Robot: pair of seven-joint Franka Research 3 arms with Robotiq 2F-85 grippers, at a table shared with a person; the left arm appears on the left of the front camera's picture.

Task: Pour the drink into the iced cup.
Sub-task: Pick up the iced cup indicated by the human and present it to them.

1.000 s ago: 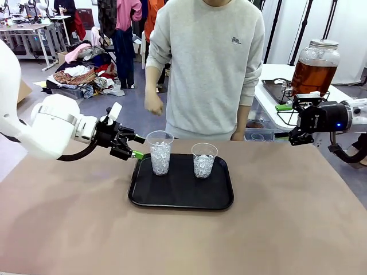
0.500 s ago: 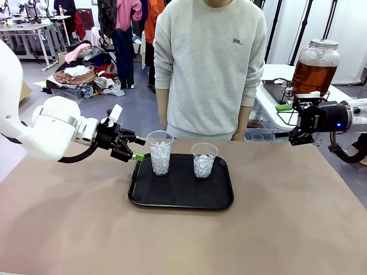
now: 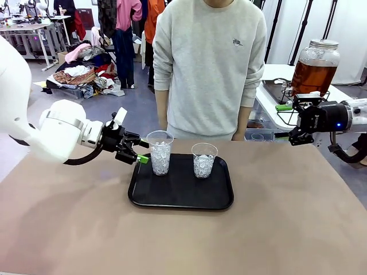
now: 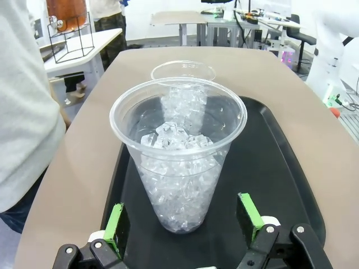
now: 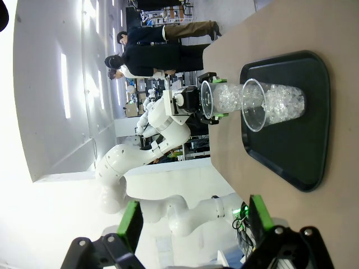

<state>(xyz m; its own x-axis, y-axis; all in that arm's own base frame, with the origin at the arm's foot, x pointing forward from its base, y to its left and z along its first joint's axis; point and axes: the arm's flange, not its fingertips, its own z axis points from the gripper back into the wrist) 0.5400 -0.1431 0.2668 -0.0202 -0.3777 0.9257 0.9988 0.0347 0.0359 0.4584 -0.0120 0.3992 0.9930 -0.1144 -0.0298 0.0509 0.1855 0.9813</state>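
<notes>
The left gripper [image 3: 141, 150] has its jaws released, one to each side of the left iced cup [image 3: 160, 153]. The cup stands upright, long axis vertical, on the black tray [image 3: 172, 197], and no contact is visible. The drink [image 3: 312, 77] is in its glass jar [image 3: 318, 54] on a side tabletop, far right. It stands just beyond the right gripper [image 3: 281, 121], the nearer one, whose jaws are released and empty. The print on that gripper is too small to read.
</notes>
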